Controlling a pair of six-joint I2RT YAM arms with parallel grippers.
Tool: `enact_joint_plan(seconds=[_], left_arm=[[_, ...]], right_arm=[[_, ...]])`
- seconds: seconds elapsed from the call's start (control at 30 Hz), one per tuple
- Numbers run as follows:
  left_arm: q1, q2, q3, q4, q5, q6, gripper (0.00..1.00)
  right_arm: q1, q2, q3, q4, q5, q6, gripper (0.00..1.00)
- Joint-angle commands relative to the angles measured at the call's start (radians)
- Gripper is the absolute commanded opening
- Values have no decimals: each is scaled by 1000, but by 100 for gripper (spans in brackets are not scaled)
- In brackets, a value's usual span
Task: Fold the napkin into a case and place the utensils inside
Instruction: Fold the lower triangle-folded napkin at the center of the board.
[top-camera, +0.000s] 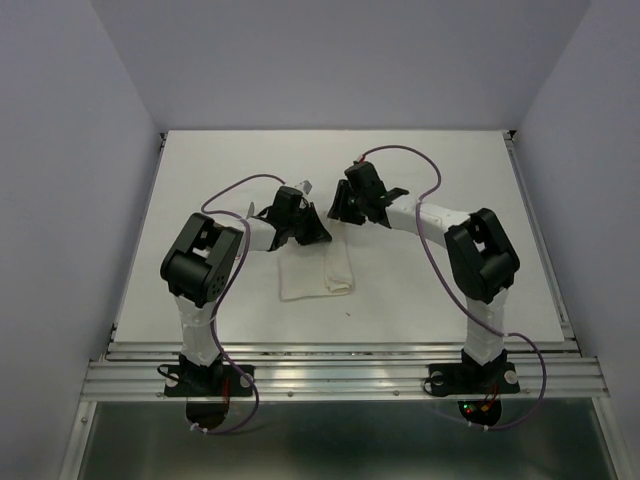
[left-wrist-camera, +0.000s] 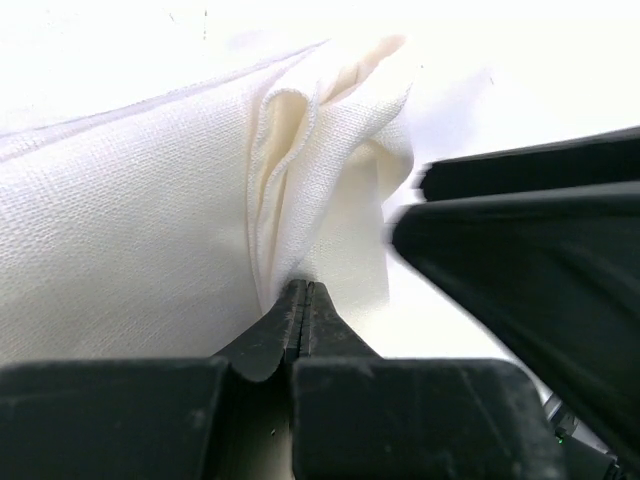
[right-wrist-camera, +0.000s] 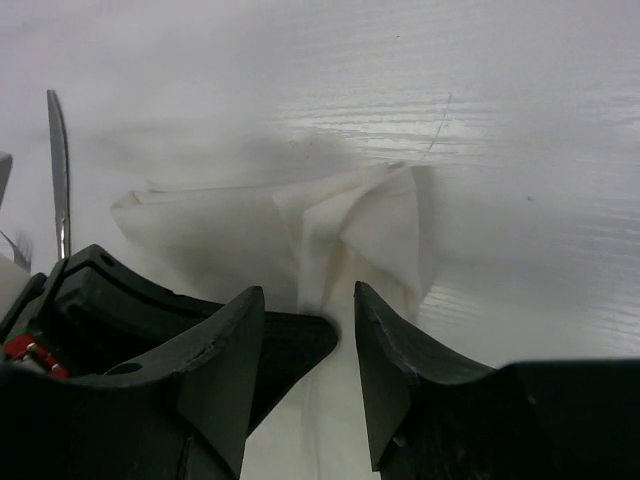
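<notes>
Napkin (left-wrist-camera: 150, 230) bunched, left claw (left-wrist-camera: 301, 292) low, pinching it

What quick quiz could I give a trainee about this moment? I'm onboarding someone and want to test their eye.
1. True or false: the left gripper is shut on a fold of the napkin.
2. The right gripper's jaws are: A) apart, B) clamped on a spoon, C) out of view.
3. In the right wrist view, where is the slim silver utensil relative to the napkin?
Key: 1 true; 2 A; 3 outside it, to its left.
</notes>
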Motion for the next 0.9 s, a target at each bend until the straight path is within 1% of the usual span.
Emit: enact_joint_plan(seconds=[0.0, 0.07, 0.13, 0.17, 0.23, 0.27, 0.33, 0.37, 0.7, 0.83, 0.87], left_arm=[[8, -11, -10, 6, -14, 9, 0], [10, -14, -12, 7, -11, 9, 0], [11, -21, -10, 3, -8, 9, 0], [11, -23, -12, 5, -6, 11, 0], [14, -28, -6, -3, -6, 17, 0], [14, -28, -6, -4, -5, 19, 0], [16, -32, -1, -9, -3, 20, 0], [17, -32, -1, -10, -3, 20, 0], [20, -35, 10, -20, 11, 28, 0], [20, -37, 14, -26, 12, 32, 0], [20, -38, 17, -29, 12, 35, 0]], right_arm=[[0, -91, -19, -14, 74, -47, 47], [0, -107, -32, -15, 109, -59, 47], [0, -107, -45, -15, 126, -67, 41], [-9, -102, -46, -15, 128, -70, 33], [-9, -84, -37, -15, 117, -83, 24], [-9, -77, -31, -14, 103, -90, 15], [-9, -55, -2, -18, 54, -103, 8], [-9, -35, 4, -19, 42, -107, 6], [0, 53, 62, -19, -4, -108, 4], [0, 65, 70, 9, -20, -108, 4], [0, 67, 73, 11, -47, -105, 5]])
